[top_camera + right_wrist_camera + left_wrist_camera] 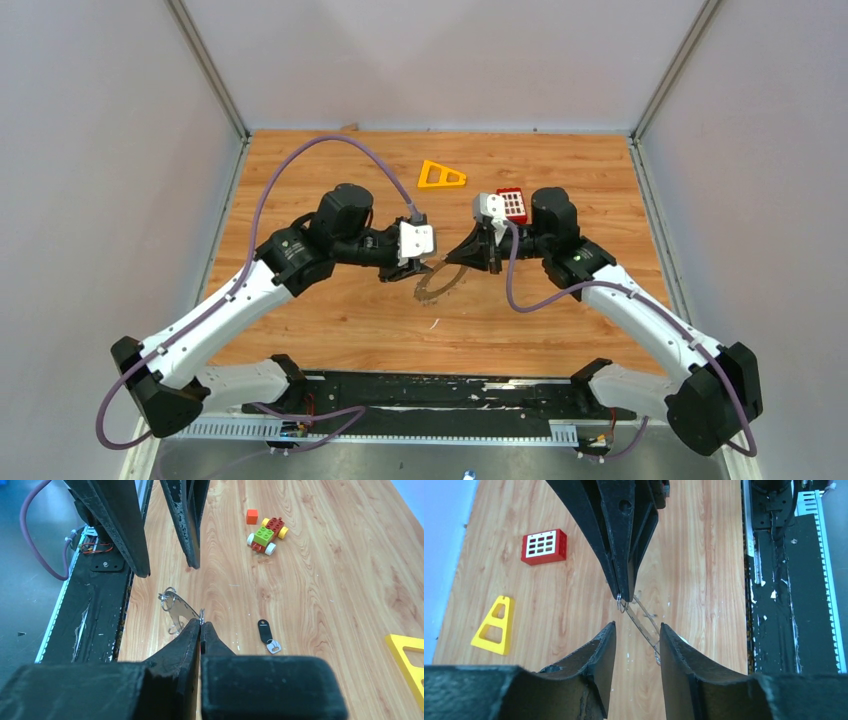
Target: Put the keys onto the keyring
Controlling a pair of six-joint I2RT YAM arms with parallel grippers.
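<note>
Two end effectors meet over one wood-grain desk (330, 320). The right end effector (201, 624) is pressed together, pinching the rim of one thin grey keyring (177, 609), which is nearly edge-on and hard to trace. The left end effector (637, 626) is spread, with the ring seen between its fingers; contact unclear. One black-headed key (263, 630) lies apart on the desk.
</note>
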